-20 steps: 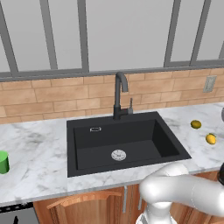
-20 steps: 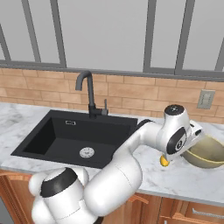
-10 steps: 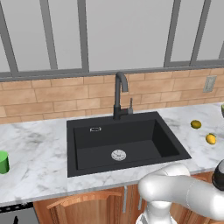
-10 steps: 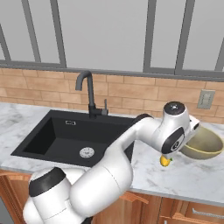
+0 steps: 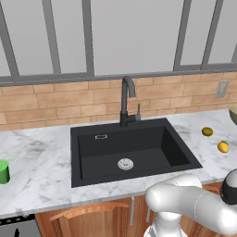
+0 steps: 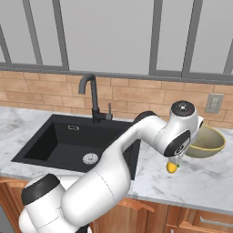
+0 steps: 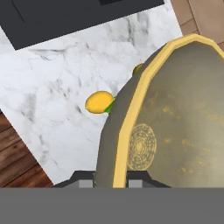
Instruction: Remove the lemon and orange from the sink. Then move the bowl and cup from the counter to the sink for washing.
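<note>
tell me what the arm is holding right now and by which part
The gripper holds the bowl by its pale yellow rim, one of the fingers on each side of the wall, the bowl tilted up off the counter.

- I see a white marble counter point(image 5: 41, 159) with grey veining, running wall to wall.
- Behind it, a tan brick backsplash point(image 5: 55, 99).
- Above that, a window point(image 6: 109, 34) with grey bars.
- A wall outlet point(image 6: 214, 103) sits at the backsplash's right.
- Wooden cabinets point(image 5: 88, 217) stand below the counter's front edge.
</note>
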